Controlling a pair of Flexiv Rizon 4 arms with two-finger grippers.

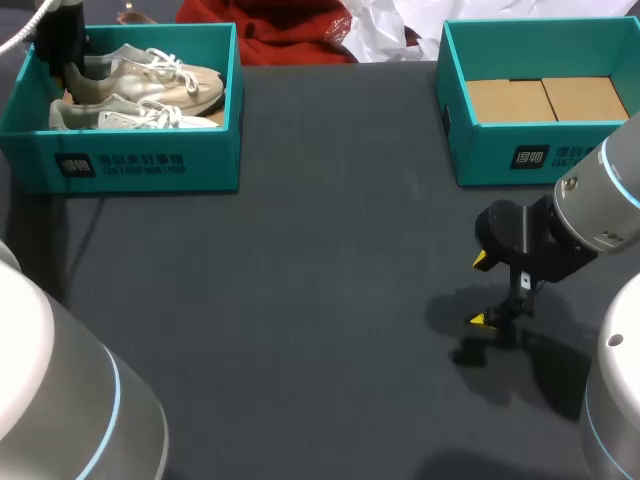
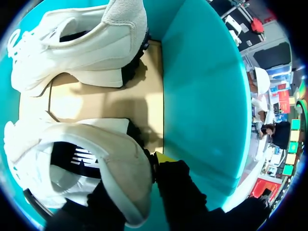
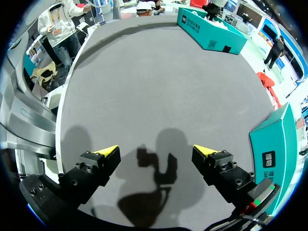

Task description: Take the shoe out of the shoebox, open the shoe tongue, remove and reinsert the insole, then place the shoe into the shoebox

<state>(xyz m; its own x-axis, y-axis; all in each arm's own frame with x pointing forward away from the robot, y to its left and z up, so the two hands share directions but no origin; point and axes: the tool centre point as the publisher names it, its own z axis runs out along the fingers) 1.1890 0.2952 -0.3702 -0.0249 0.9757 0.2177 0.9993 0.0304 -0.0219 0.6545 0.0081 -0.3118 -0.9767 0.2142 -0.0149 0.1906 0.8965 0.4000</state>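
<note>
While the left pincer [image 2: 134, 178] sits down inside the teal cardboard shoebox [image 1: 150, 165] at the far left of the dark grey desk [image 1: 300, 300], I read it as clamped on the heel of the white-and-beige lace-up sneaker [image 2: 91, 154]. One finger is inside the collar, the other is against the outside of the heel with its yellow tip showing, and the box wall is just beside it. A second matching sneaker [image 2: 82, 43] lies ahead of the pincer in the same box, on the brown cardboard floor. Over the desk's right half the right pincer [image 1: 480, 290] hangs above the surface, spread wide with nothing between its fingers, its shadow on the desk under it. A second teal box [image 1: 540, 155] stands at the far right, well apart from the first, with its brown cardboard floor showing.
</note>
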